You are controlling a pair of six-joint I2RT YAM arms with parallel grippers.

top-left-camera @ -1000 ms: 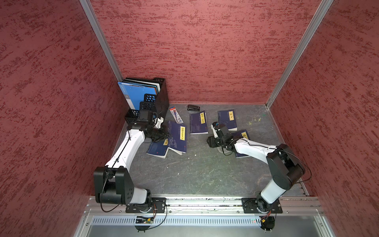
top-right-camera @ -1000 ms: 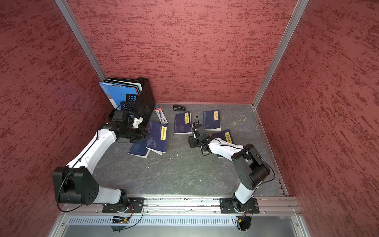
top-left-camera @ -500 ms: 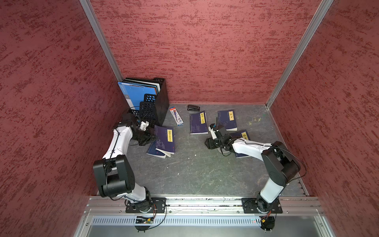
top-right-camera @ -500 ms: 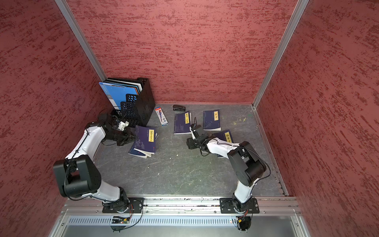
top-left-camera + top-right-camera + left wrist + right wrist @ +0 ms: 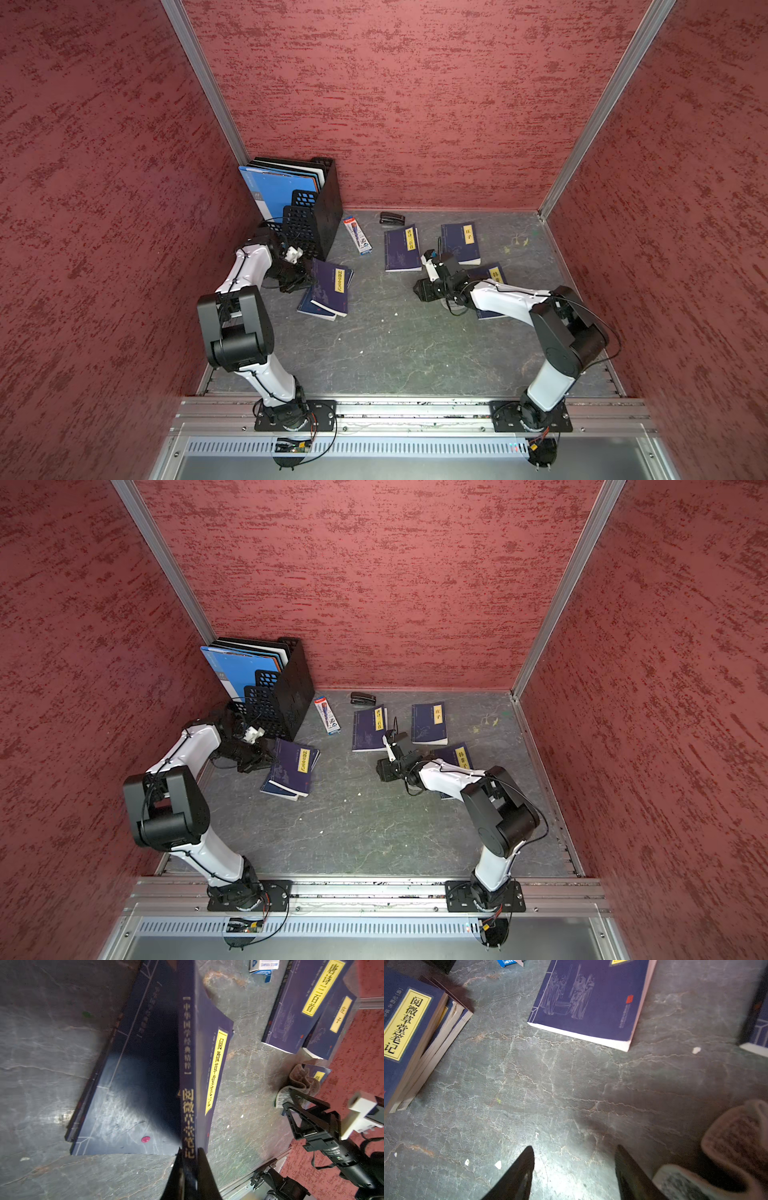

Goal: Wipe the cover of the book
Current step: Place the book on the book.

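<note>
Left wrist: left gripper [image 5: 188, 1151] clamps book [image 5: 188, 1064], apparently dragged leftward; right gripper [image 5: 574, 1148] apart

Five navy books [image 5: 401, 249] lie on the grey table [image 5: 395, 345], though the two at the left overlap, so that count is likely rather than certain. There is one black file rack [image 5: 326, 203], one stapler [image 5: 392, 218], one pen box [image 5: 358, 235] and one folded cloth [image 5: 299, 1082].

Rack [image 5: 323, 203] rear-left; book [image 5: 326, 291] before it; marker box [image 5: 358, 236], stapler [image 5: 392, 218] right of rack.
</note>
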